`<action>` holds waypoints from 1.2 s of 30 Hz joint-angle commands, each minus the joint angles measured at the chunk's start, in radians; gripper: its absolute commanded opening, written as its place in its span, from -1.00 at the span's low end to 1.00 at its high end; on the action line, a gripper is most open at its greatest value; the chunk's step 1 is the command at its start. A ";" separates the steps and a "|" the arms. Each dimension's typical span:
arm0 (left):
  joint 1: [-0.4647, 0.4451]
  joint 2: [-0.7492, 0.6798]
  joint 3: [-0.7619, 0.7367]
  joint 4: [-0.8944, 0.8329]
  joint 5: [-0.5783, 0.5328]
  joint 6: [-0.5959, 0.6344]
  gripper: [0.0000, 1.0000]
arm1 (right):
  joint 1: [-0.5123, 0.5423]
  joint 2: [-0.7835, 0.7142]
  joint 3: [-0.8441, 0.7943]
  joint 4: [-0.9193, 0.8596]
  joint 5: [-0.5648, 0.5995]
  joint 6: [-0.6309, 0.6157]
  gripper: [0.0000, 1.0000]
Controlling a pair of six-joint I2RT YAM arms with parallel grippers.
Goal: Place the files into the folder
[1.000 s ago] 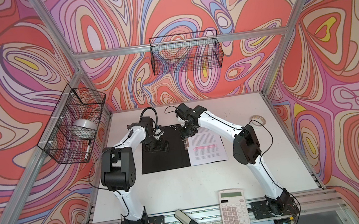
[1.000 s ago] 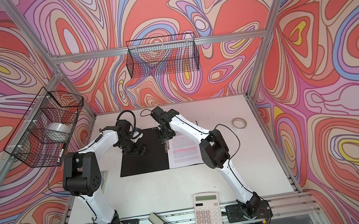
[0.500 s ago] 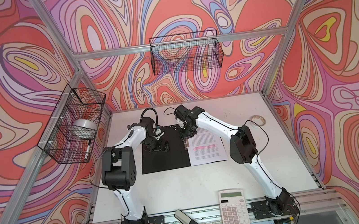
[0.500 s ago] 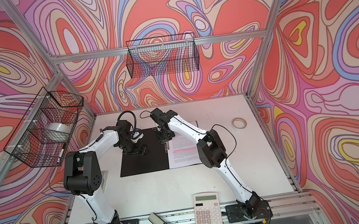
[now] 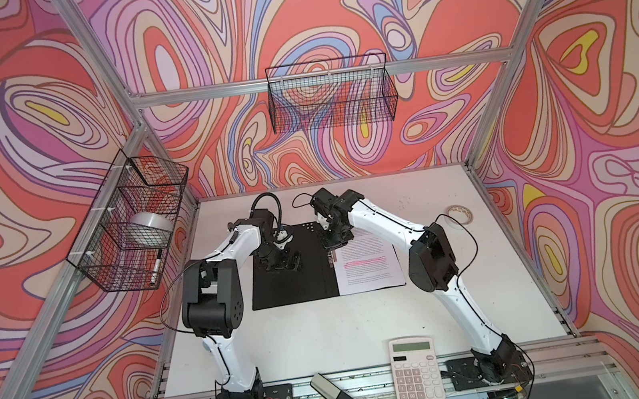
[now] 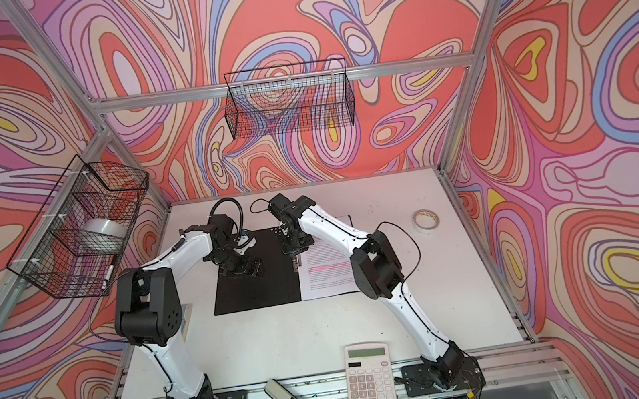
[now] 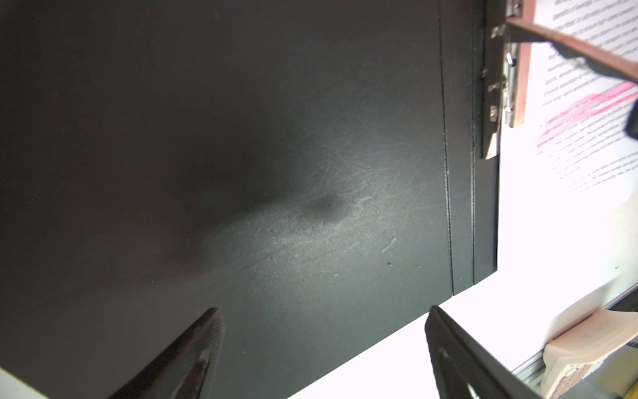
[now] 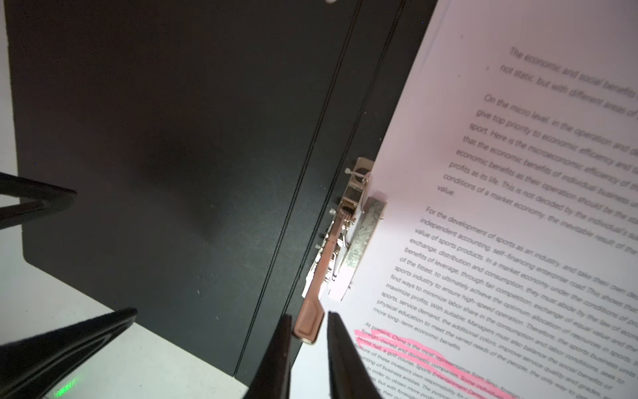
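The folder (image 5: 290, 280) lies open on the table, black inside up, in both top views. The files (image 5: 368, 263), white sheets with a pink-highlighted line, lie on its right half under the metal spine clip (image 8: 359, 221). My right gripper (image 8: 308, 315) stands over the spine, shut on the brown tip of the clip lever (image 8: 328, 248), which is raised off the paper. Above the folder's left cover (image 7: 310, 172) hovers my left gripper (image 7: 324, 309), open and holding nothing. In a top view it sits at the cover's far part (image 6: 245, 268).
A white calculator (image 5: 416, 368) and a black-and-silver stapler (image 5: 337, 397) lie at the table's front edge. A tape roll (image 5: 459, 213) sits at the far right. Wire baskets hang on the left wall (image 5: 132, 221) and back wall (image 5: 331, 98).
The right gripper's jaws have narrowed round the clip lever's tip, and its arm has shifted slightly. The left arm, folder and files have not moved.
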 commanded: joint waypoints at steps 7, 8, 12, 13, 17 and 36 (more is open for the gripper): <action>0.005 0.016 0.031 -0.032 0.010 0.023 0.83 | 0.005 0.024 0.037 -0.024 0.019 -0.019 -0.60; 0.005 0.016 0.032 -0.031 0.009 0.025 0.84 | 0.005 0.023 0.041 -0.026 0.020 -0.018 -0.59; 0.004 0.013 0.037 -0.036 0.008 0.025 0.83 | 0.005 0.007 0.046 -0.019 0.009 -0.022 -0.54; 0.005 0.013 0.038 -0.037 0.009 0.026 0.84 | 0.005 0.003 0.049 -0.016 0.010 -0.021 -0.52; 0.004 0.012 0.042 -0.040 0.010 0.023 0.84 | 0.005 -0.009 0.071 -0.013 0.007 -0.016 -0.51; 0.004 0.024 0.039 -0.041 -0.005 0.031 0.84 | 0.008 0.035 0.095 -0.016 -0.065 -0.027 -0.52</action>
